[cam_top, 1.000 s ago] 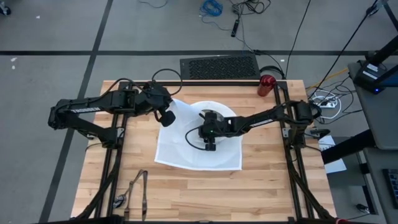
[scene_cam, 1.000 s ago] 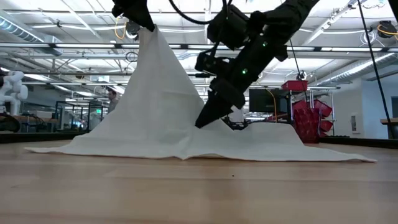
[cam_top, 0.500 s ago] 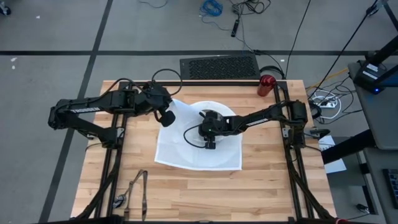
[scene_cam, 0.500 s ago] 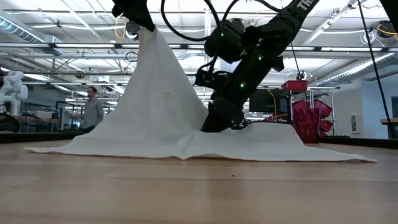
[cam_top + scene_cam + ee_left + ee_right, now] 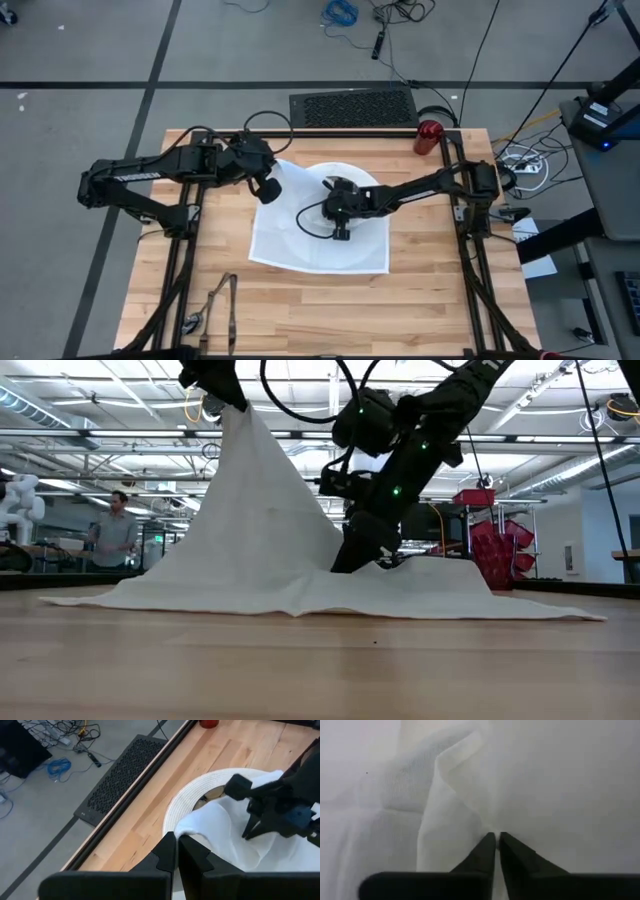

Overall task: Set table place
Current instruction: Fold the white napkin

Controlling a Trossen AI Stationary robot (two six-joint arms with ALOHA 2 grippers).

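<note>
— On the wooden surface (image 5: pixel 300 310), what lay there?
— A white cloth napkin (image 5: pixel 300 245) was spread across the middle, draped over a round white plate (image 5: pixel 372 182) whose rim showed at the far side. One corner of the cloth was pulled up into a tall peak.
— Who held that peak?
— The left gripper (image 5: pixel 176 851), fingers together and clamped on the napkin's corner, high above the surface near the far left of the cloth.
— And the other arm?
— The right gripper (image 5: pixel 496 840) was pressed down onto the cloth over the plate, fingers together, pinching a fold of napkin.
— Anything smaller?
— A red cup (image 5: pixel 429 133) stood at the far edge, well apart from the plate. Dark cutlery (image 5: pixel 218 300) lay near the front left edge. Beyond the surface, a person (image 5: pixel 115 535) stood in the room.
</note>
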